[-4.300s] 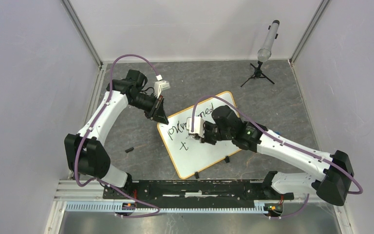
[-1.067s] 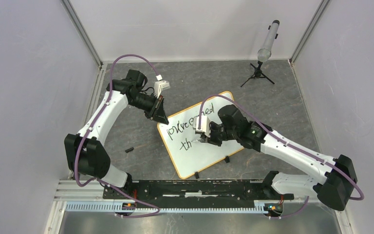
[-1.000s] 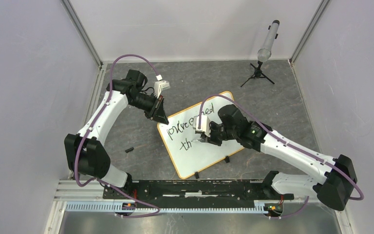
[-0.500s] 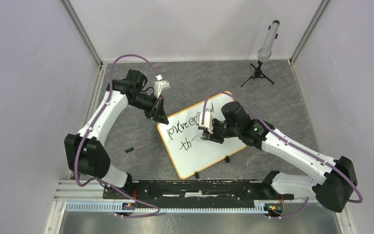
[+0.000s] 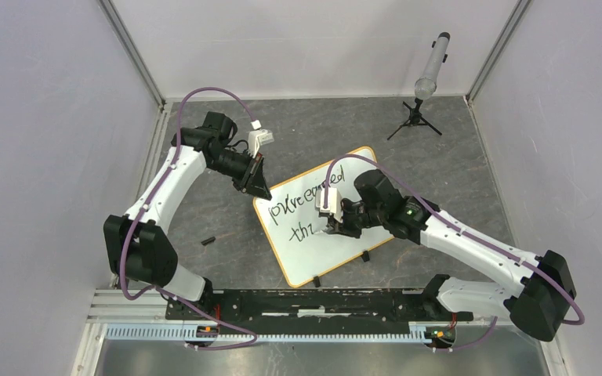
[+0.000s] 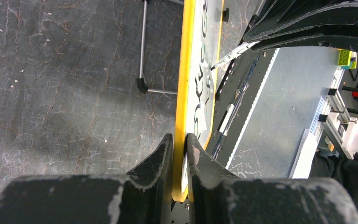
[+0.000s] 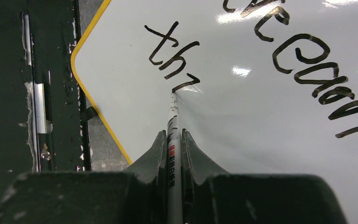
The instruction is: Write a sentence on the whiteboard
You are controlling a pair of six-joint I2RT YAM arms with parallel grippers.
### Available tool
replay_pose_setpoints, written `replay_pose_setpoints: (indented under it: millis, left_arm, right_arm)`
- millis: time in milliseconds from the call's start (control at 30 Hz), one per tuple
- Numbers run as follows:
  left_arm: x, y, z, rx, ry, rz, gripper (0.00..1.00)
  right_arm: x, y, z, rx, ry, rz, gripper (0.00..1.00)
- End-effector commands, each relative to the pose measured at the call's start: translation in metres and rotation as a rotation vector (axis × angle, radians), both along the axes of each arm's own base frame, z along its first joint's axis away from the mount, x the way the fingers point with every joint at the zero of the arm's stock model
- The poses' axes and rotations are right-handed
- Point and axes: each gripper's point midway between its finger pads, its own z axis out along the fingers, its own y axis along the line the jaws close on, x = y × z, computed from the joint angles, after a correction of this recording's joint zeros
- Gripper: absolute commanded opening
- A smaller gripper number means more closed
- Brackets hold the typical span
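Observation:
The whiteboard [image 5: 325, 254] lies tilted on the grey floor, white with an orange-yellow frame. The sentence [image 5: 306, 202] runs across it in black, with a short second line reading "th" plus a hooked stroke [image 7: 166, 38]. My left gripper [image 5: 260, 190] is shut on the board's far-left edge; the yellow frame [image 6: 182, 93] sits pinched between its fingers [image 6: 180, 136]. My right gripper [image 5: 331, 227] is shut on a white marker [image 7: 173, 121]. The marker's tip touches the whiteboard [image 7: 261, 130] at the end of the hooked stroke.
A small black tripod holding a grey cylinder [image 5: 427, 78] stands at the back right. A small black piece [image 5: 208, 240] lies on the floor left of the board. Two black clip feet [image 5: 366, 255] sit on the board's near edge, just ahead of the black base rail [image 5: 313, 305].
The second line has grown from "t" to "th" plus a new hooked stroke. My right gripper has shifted slightly right with the marker. The left arm has not moved.

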Motion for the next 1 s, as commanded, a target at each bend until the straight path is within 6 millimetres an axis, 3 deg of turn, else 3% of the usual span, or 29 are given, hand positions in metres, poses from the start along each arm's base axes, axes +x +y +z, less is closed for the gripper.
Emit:
replay_pose_setpoints:
  millis: [0, 333, 467, 767, 967]
  left_arm:
    - [0.005, 0.001, 0.001, 0.007, -0.042, -0.002, 0.02]
    - [0.004, 0.001, 0.001, 0.005, -0.043, -0.002, 0.02]
    - [0.005, 0.001, 0.002, 0.003, -0.047, -0.004, 0.02]
    - [0.005, 0.0, 0.002, 0.002, -0.047, -0.004, 0.02]
    - [0.006, 0.0, 0.001, 0.003, -0.045, -0.005, 0.02]
  right_arm:
    - [0.002, -0.005, -0.001, -0.023, -0.033, -0.004, 0.0]
    - [0.02, 0.005, 0.052, 0.04, -0.136, -0.025, 0.0]
    - [0.02, 0.01, 0.06, 0.06, -0.128, -0.017, 0.0]
    - [0.026, 0.019, 0.053, 0.06, -0.11, -0.014, 0.0]
    - [0.027, 0.015, 0.034, 0.022, -0.1, -0.021, 0.0]
